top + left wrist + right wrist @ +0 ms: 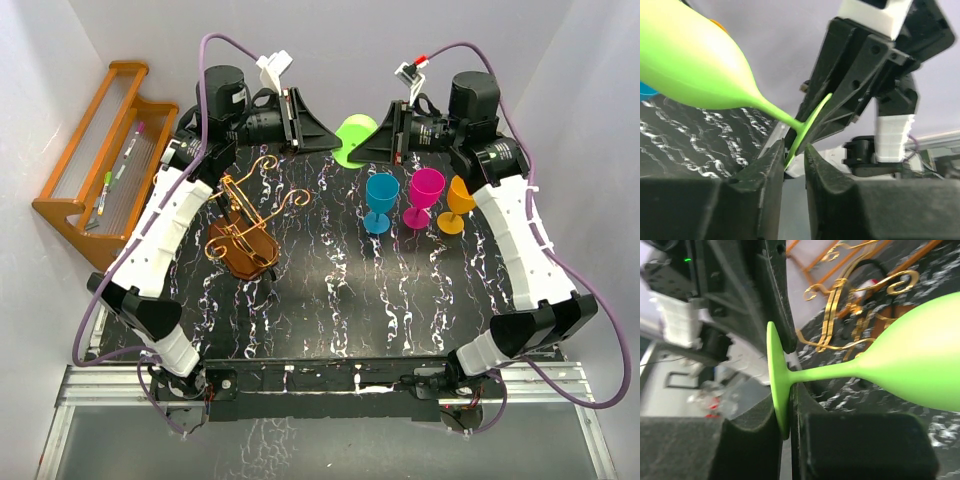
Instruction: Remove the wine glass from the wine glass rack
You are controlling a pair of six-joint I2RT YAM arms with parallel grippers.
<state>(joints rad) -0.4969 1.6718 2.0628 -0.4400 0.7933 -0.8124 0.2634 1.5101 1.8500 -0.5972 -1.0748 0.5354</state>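
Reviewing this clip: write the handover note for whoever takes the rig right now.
Right end effector: shut on the foot of the green wine glass.
Left end effector: fingers flank the same foot; clamped or not is unclear.
Wine glass rack: on the table, left side, no glass on it.
Done: glass is off the rack, held sideways between both arms.
Left: probably free one side, then set it down.

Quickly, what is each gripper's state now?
Left gripper: around the green wine glass foot; clamped or not, cannot tell.
Right gripper: closed on that foot.
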